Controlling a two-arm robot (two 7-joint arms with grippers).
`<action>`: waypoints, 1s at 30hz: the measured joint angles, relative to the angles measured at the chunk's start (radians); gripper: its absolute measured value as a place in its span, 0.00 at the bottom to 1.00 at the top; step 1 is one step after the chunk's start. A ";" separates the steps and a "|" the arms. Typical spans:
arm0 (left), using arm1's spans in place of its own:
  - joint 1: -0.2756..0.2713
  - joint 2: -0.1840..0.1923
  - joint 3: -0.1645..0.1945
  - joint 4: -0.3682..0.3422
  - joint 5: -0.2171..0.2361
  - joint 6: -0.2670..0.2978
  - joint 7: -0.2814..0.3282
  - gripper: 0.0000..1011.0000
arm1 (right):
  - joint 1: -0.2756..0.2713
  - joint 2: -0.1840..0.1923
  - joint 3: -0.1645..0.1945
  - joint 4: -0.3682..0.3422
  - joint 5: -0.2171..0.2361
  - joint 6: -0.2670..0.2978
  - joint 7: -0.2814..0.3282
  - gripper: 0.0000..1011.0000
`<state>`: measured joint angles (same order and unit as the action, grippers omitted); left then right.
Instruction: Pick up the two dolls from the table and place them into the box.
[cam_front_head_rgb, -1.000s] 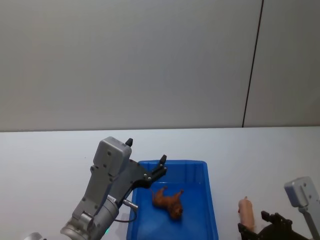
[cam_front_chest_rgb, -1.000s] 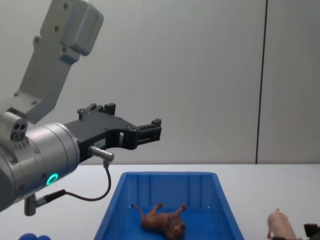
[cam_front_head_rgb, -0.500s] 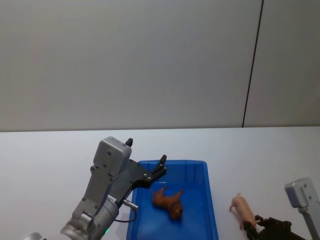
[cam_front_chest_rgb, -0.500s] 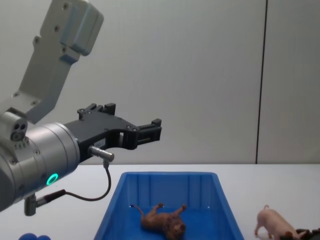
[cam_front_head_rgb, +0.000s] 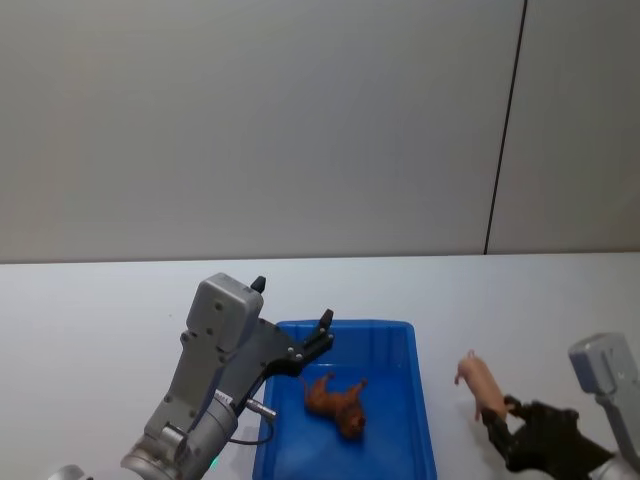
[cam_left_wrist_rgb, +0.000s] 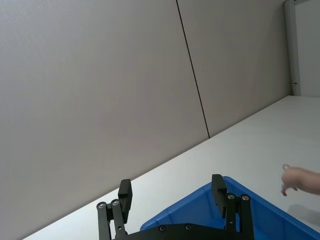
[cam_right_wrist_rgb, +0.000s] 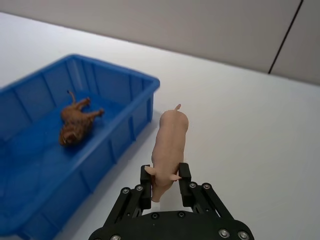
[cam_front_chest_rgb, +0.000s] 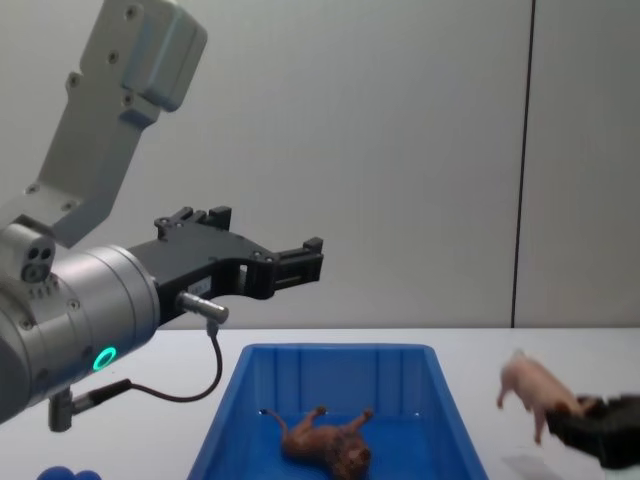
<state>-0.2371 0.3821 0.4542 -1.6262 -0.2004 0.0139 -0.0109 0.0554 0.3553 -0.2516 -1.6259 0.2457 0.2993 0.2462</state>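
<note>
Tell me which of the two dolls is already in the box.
The brown lion-like doll, lying in the blue box; the pink pig is held by the right gripper above the table.

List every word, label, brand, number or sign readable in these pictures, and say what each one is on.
None: no text can be read on the blue box, the brown doll, the pink pig, the left gripper, the right gripper or the table.
A green ring light on the left arm bears no letters.
</note>
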 joint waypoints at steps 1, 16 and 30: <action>0.000 0.000 0.000 0.000 0.000 0.000 0.000 0.99 | 0.003 -0.001 0.000 -0.003 -0.004 -0.005 0.003 0.31; 0.000 0.000 0.000 0.000 0.000 0.000 0.000 0.99 | 0.118 -0.060 -0.028 -0.013 -0.064 -0.016 0.128 0.31; 0.000 0.000 0.000 0.000 0.000 0.000 0.000 0.99 | 0.246 -0.147 -0.070 0.101 -0.094 0.037 0.249 0.49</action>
<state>-0.2371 0.3821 0.4542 -1.6262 -0.2004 0.0139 -0.0109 0.3018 0.2084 -0.3217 -1.5252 0.1514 0.3366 0.4947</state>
